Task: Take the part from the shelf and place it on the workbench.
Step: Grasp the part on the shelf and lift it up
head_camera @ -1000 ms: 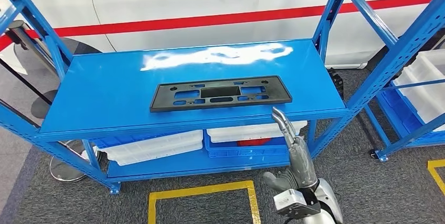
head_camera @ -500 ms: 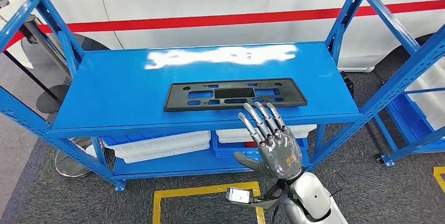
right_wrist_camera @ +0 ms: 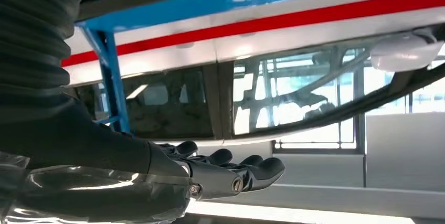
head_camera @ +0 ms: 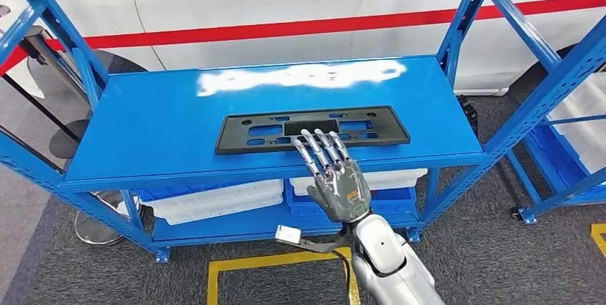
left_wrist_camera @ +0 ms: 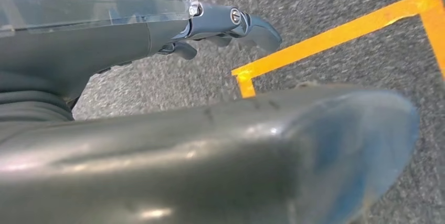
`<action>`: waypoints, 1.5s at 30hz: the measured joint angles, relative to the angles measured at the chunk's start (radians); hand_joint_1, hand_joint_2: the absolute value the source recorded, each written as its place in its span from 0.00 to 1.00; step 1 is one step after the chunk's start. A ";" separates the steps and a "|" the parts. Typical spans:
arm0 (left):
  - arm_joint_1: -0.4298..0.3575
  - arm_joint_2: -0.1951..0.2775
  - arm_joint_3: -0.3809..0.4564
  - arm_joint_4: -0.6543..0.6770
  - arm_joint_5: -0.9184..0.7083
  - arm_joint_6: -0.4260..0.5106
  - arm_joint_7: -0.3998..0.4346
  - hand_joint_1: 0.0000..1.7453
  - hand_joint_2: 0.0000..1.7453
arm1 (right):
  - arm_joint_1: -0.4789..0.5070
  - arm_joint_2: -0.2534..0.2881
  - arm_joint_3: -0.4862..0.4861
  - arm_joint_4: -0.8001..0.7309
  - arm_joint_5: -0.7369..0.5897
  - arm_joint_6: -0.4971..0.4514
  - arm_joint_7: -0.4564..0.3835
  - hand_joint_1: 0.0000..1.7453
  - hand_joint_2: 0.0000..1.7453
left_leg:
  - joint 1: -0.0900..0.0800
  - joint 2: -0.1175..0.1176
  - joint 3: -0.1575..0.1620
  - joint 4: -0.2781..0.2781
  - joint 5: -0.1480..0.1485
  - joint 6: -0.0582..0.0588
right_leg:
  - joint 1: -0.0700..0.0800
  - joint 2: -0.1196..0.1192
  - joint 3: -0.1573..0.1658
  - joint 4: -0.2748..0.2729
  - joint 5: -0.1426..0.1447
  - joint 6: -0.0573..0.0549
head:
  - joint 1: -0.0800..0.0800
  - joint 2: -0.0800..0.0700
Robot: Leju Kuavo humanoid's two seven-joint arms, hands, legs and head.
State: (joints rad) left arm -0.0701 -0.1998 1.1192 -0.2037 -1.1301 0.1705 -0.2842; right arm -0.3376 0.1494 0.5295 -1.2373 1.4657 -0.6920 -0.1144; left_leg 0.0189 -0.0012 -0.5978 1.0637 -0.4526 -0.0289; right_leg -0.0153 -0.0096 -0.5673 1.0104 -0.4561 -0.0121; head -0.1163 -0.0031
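Since the earlier frame, the right hand (head_camera: 336, 180) has moved, its spread, empty fingertips now overlapping the near edge of the black plastic part (head_camera: 312, 129) lying flat on the blue shelf (head_camera: 157, 130). Right wrist view: fingers (right_wrist_camera: 231, 169) extended, holding nothing. Left wrist view: left hand (left_wrist_camera: 220, 30) over grey carpet (left_wrist_camera: 336, 3); grip unclear.

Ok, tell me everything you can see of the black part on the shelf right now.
The black part is a long, flat rectangular plate, plastic by its look, with a solid central panel and cut-out slots on either side. It lies flat on the blue shelf, near the front edge, long side across. The right hand reaches toward it with fingers spread, fingertips over its near edge; contact cannot be told.
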 joint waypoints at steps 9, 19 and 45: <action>-0.005 -0.001 0.002 0.000 0.020 0.015 0.009 0.00 0.00 | -0.148 0.088 0.054 0.302 -0.068 0.000 0.000 0.00 1.00 | -0.007 -0.005 0.019 -0.055 0.015 0.054 | -0.005 0.004 -0.110 0.225 -0.113 0.037 | 0.000 0.000; -0.005 -0.013 0.022 0.000 0.040 0.043 0.019 0.00 0.00 | -0.272 0.135 0.061 0.483 -0.184 -0.002 -0.047 0.00 1.00 | -0.021 -0.012 0.023 -0.053 0.005 0.035 | 0.016 0.007 -0.035 0.007 0.020 -0.005 | 0.000 0.000; 0.006 0.000 0.019 0.000 -0.030 -0.028 0.008 0.00 0.00 | -0.146 0.029 -0.175 0.243 -0.017 0.139 0.105 0.00 1.00 | -0.009 -0.008 0.021 -0.053 0.012 0.049 | 0.005 0.008 -0.089 0.119 -0.012 0.026 | 0.000 0.000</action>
State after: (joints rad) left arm -0.0638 -0.2001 1.1379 -0.2037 -1.1604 0.1421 -0.2759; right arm -0.4834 0.1780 0.3545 -0.9946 1.4488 -0.5526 -0.0093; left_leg 0.0101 -0.0093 -0.5772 1.0105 -0.4401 0.0196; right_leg -0.0107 -0.0014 -0.6565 1.1298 -0.4678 0.0141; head -0.1160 -0.0031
